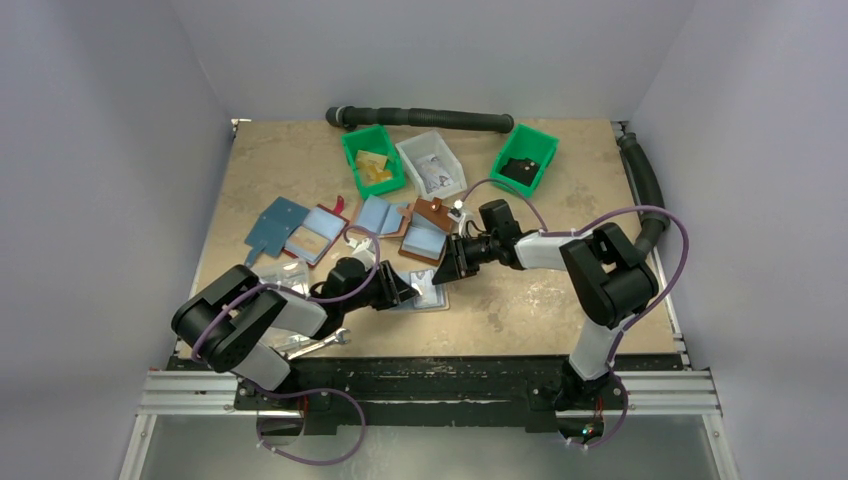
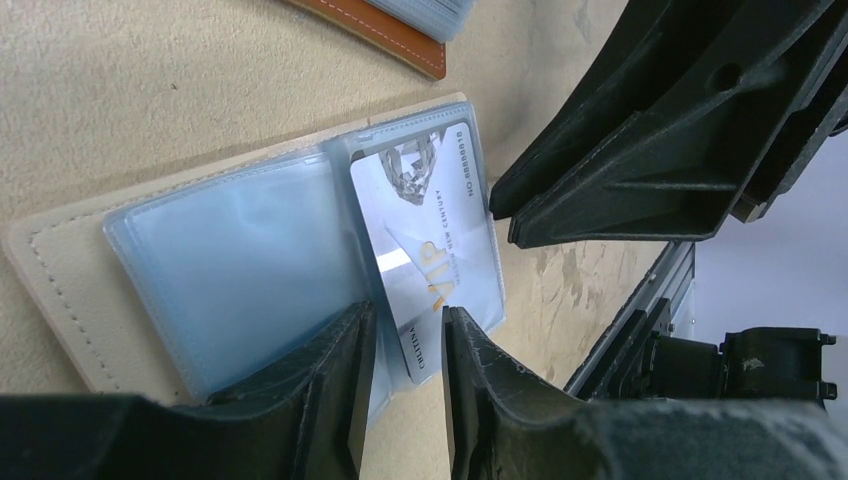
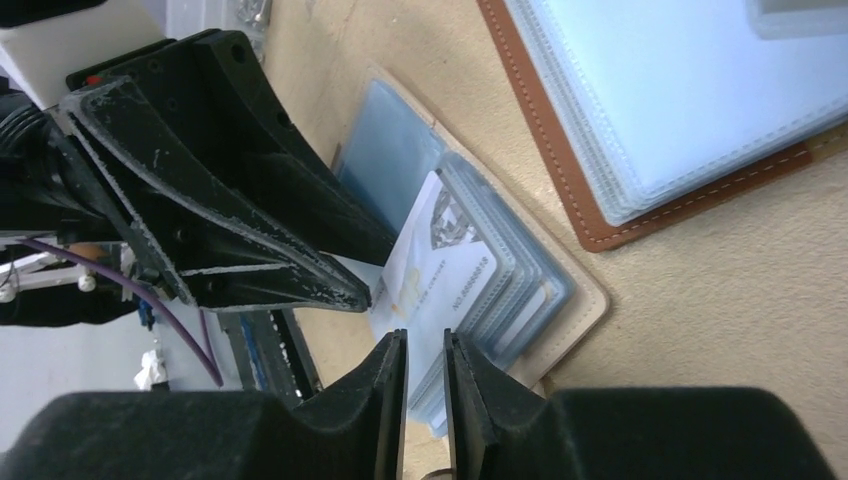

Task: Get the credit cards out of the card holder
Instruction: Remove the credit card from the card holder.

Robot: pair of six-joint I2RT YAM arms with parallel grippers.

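Observation:
The card holder [image 1: 428, 293] lies open on the table, cream-rimmed [image 2: 60, 270] with several clear sleeves [image 3: 590, 300]. A light blue-white card [image 2: 430, 230] marked VIP lies inside a sleeve, slanted [image 3: 440, 265]. My left gripper [image 2: 408, 318] stands over the card's end, jaws a narrow gap apart, the card's corner showing between them face-on [image 1: 403, 290]. My right gripper [image 3: 425, 340] has its jaws a narrow gap apart over the sleeves' edge. Its tips touch the holder's side by the card [image 2: 503, 222]. No dark grey card shows.
Brown wallets with blue lining [image 1: 425, 240] lie just behind the holder [image 3: 700, 130]. A blue wallet [image 1: 278, 225] lies at the left. Two green bins [image 1: 372, 160] [image 1: 525, 160], a white bin [image 1: 430, 165] and a black hose [image 1: 420, 118] are at the back. A wrench [image 1: 315, 345] lies near the left base.

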